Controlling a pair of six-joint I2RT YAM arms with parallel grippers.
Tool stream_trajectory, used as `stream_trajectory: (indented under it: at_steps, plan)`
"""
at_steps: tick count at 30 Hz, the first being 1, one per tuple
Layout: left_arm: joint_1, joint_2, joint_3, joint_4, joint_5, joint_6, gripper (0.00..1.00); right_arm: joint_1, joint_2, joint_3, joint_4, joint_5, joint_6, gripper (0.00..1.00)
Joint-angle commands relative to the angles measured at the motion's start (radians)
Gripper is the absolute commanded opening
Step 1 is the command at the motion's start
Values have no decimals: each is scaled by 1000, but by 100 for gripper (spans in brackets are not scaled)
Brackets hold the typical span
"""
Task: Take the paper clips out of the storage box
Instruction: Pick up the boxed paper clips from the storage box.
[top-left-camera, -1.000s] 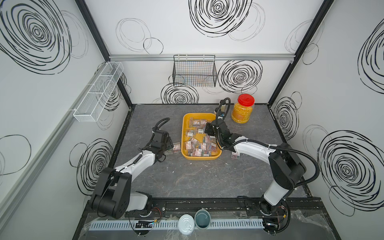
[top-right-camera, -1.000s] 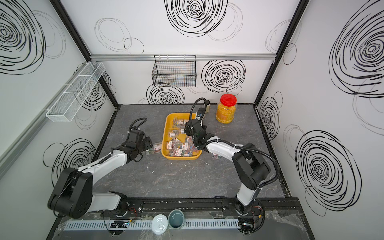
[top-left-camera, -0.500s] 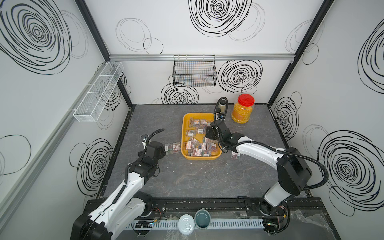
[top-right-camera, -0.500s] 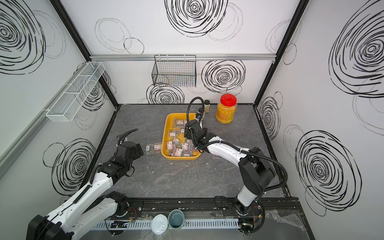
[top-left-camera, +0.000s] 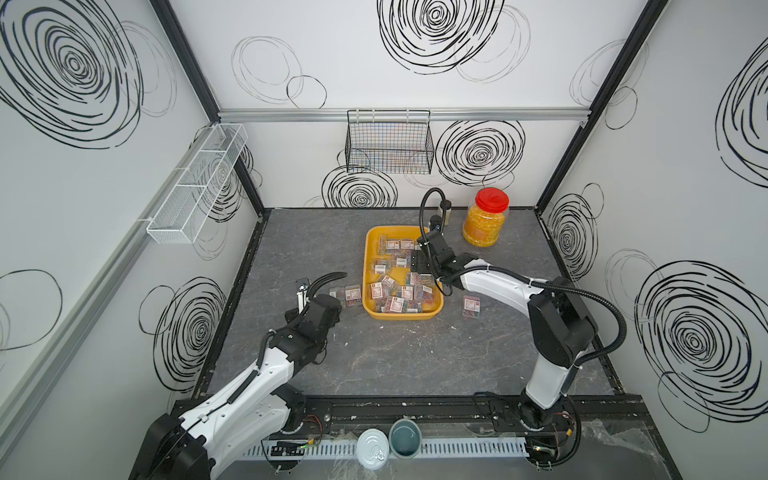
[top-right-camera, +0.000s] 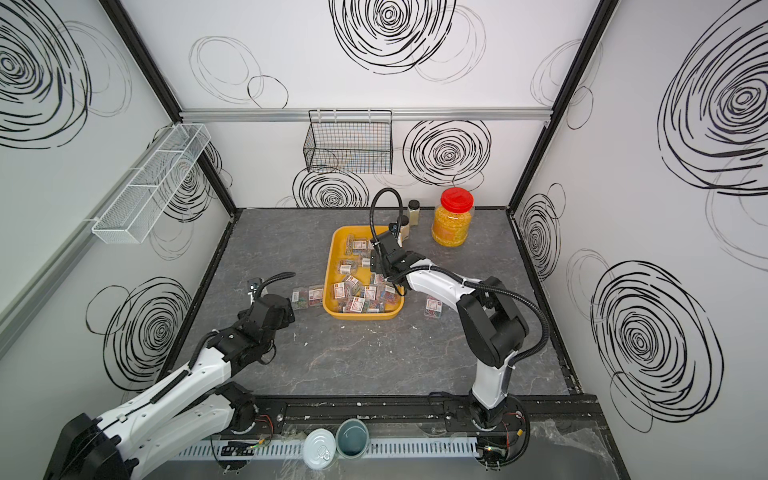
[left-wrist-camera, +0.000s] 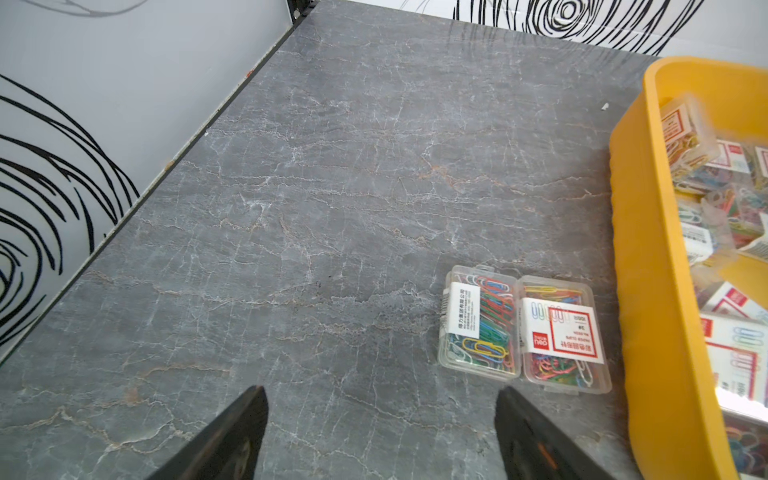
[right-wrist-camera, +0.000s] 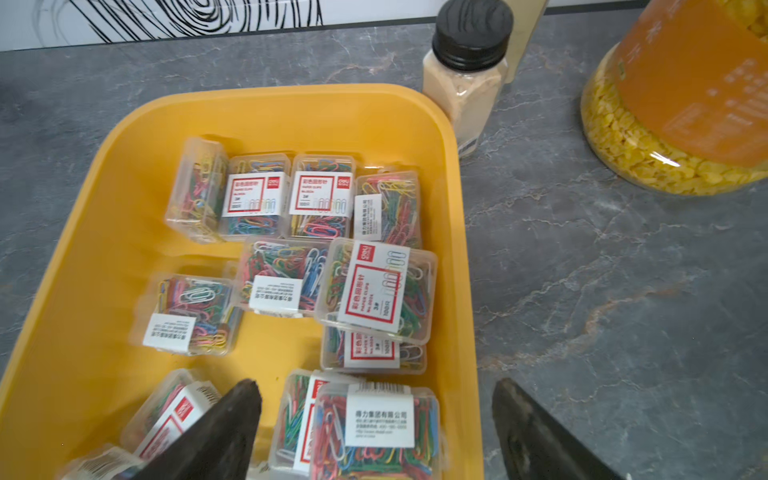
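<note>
The yellow storage box (top-left-camera: 367, 270) (top-right-camera: 330, 274) holds several clear cases of paper clips (right-wrist-camera: 376, 291). Two more cases (top-left-camera: 347, 294) (left-wrist-camera: 521, 328) lie side by side on the table just left of the box, and one (top-left-camera: 471, 305) lies to its right. My left gripper (left-wrist-camera: 380, 395) is open and empty above bare table, a short way in front of the two cases. My right gripper (right-wrist-camera: 374, 395) (top-left-camera: 419, 264) is open over the box's right side. One of its fingers is above the cases, the other beyond the box's wall (right-wrist-camera: 467, 249), with a case (right-wrist-camera: 374, 428) below the gap.
A red-lidded jar of yellow grains (top-left-camera: 486, 222) and a black-capped bottle (right-wrist-camera: 465, 75) stand behind the box at the right. A black wire basket (top-left-camera: 388, 141) hangs on the back wall, a white wire shelf (top-left-camera: 195, 183) on the left wall. Two cans (top-left-camera: 372, 449) sit at the front rail.
My left gripper has opened and drawn back from the two cases beside the box, its arm swinging low toward the front left. My right gripper shifted slightly over the box.
</note>
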Motion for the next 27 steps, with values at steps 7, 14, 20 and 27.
stream_trajectory:
  at_steps: [7, 14, 20, 27]
  plan:
    - [-46, 20, 46, -27, -117, -38, 91, -13, 95, 96, -47, -69, -54, 91]
    - [-46, -13, 34, -30, -123, -45, 91, -17, 165, 152, -87, -95, -59, 91]
    - [-45, -17, 32, -29, -128, -48, 92, -4, 182, 153, -79, -126, -46, 91]
    - [-45, -15, 34, -29, -128, -48, 92, 40, 186, 176, -64, -148, -23, 91]
